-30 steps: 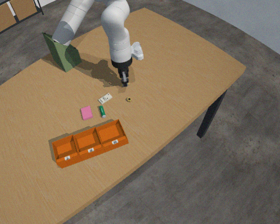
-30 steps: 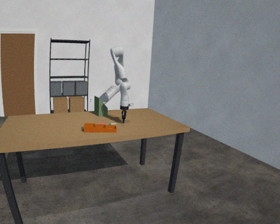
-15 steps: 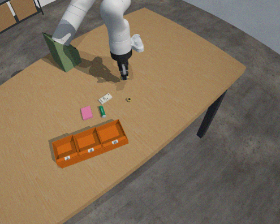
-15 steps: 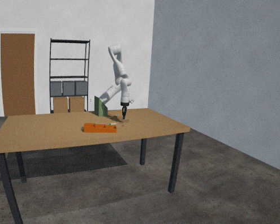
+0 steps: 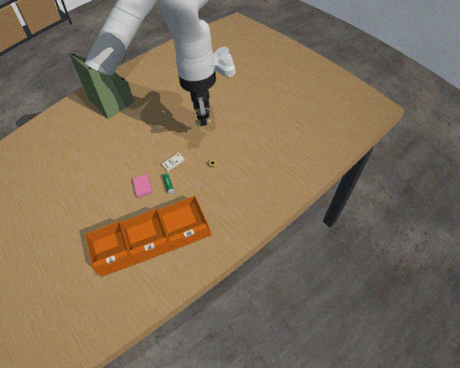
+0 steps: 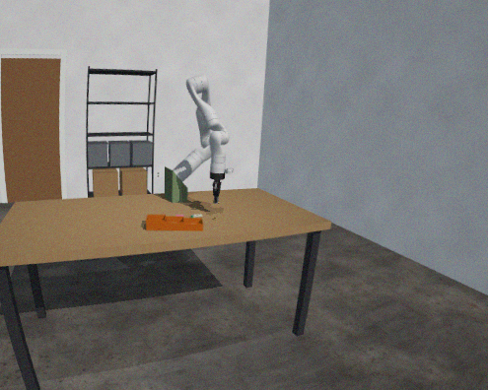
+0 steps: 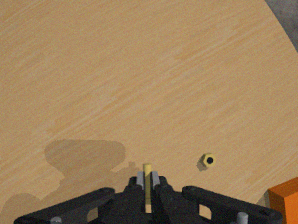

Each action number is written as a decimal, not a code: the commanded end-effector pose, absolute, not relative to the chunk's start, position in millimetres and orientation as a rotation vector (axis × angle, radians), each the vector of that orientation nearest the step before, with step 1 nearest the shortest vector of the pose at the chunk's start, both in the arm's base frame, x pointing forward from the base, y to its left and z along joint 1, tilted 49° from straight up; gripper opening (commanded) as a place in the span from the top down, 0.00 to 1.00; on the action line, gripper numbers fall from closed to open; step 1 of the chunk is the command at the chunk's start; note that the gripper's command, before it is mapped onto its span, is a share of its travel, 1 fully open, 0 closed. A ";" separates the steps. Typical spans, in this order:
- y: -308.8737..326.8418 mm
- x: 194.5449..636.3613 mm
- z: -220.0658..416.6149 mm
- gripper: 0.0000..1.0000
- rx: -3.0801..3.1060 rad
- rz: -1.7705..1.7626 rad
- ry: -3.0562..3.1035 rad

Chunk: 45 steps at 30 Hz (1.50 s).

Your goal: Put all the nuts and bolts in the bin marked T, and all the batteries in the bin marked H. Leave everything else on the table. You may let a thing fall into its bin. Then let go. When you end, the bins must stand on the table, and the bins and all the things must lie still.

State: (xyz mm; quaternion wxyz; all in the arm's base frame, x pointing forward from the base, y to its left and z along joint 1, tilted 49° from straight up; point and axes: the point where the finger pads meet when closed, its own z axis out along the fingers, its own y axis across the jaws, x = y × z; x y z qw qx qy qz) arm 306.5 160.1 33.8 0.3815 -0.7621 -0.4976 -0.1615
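My gripper [image 5: 203, 121] is shut on a thin yellowish bolt [image 7: 148, 188], which stands upright between the fingertips in the wrist view. It is close over the table top, behind the other things. A small yellow nut [image 5: 211, 163] lies on the table nearer the front and also shows in the wrist view [image 7: 208, 160]. A green battery [image 5: 168, 183] lies just behind the row of three orange bins [image 5: 148, 234]. Each bin has a white label on its front, and I cannot read the letters. The gripper also shows in the exterior view [image 6: 215, 198].
A white domino-like tile [image 5: 173, 162] and a pink block [image 5: 142, 185] lie near the battery. A green wedge-shaped stand [image 5: 102, 88] is at the back left by the arm's base. The orange bins' corner shows at the wrist view's right edge [image 7: 285, 211].
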 end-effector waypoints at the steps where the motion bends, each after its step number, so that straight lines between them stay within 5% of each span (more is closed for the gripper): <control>1: 158.9 307.4 34.0 1.00 -1.948 -0.415 -1.267; 21: 149.9 309.0 42.0 1.00 -1.948 -0.415 -1.267; 45: 71.4 352.5 -54.9 1.00 -1.948 -0.415 -1.268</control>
